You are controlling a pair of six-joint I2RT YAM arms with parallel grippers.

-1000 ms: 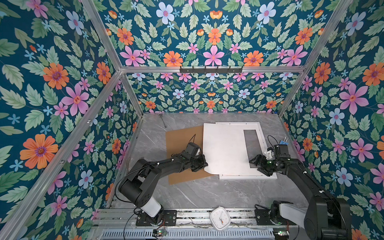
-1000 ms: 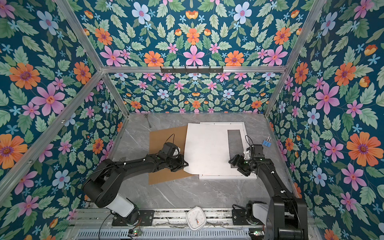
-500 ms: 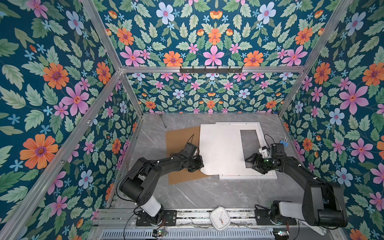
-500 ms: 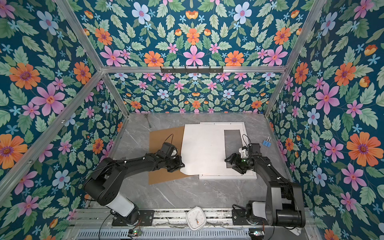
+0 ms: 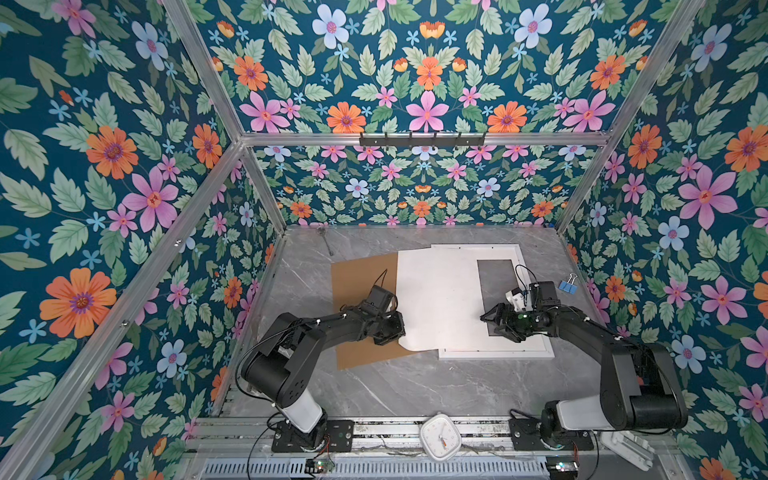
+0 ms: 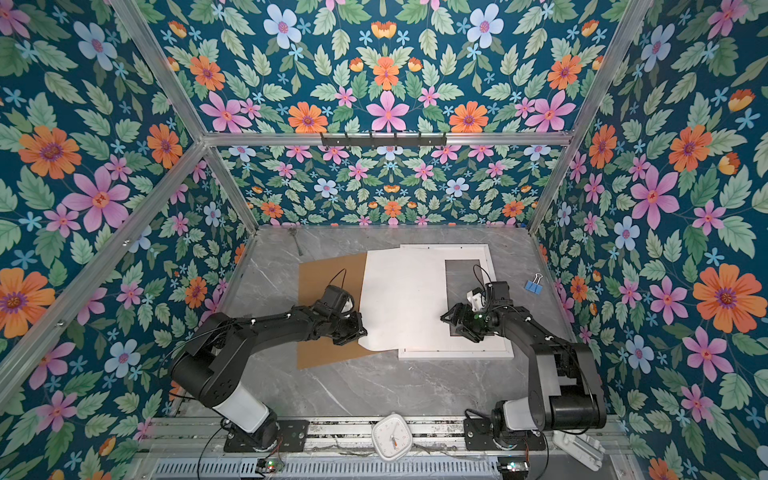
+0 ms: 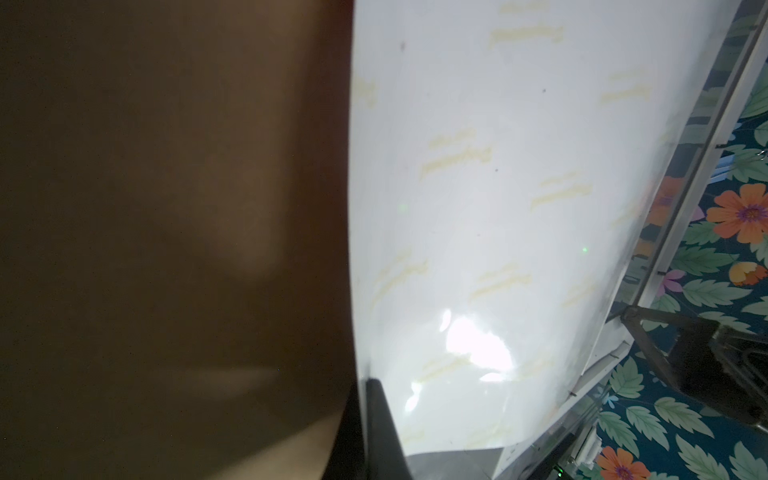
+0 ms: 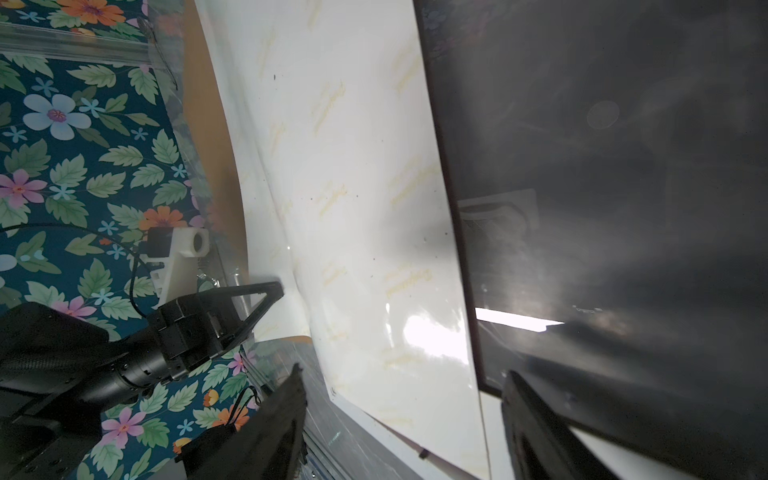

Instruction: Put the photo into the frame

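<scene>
The photo (image 5: 436,299) (image 6: 403,299) lies white back up, partly over the frame (image 5: 498,354) (image 6: 457,354) and partly over a brown board. My left gripper (image 5: 395,329) (image 6: 360,332) (image 7: 365,386) is shut on the photo's left near edge, which curls up there. My right gripper (image 5: 494,322) (image 6: 455,322) (image 8: 403,386) is open, low over the frame's dark window (image 8: 623,166) at the photo's right edge (image 8: 353,187). Nothing is pinched between its fingers. The printed side is hidden.
A brown backing board (image 5: 357,282) (image 6: 324,274) (image 7: 166,208) lies left of the frame under the photo's left side. A blue binder clip (image 5: 566,286) (image 6: 533,286) sits right of the frame. A white clock (image 5: 439,436) rests on the front rail. Flowered walls enclose the table.
The left gripper has drawn the photo a little to the left, uncovering more of the dark window. The right gripper has moved left to the photo's right edge.
</scene>
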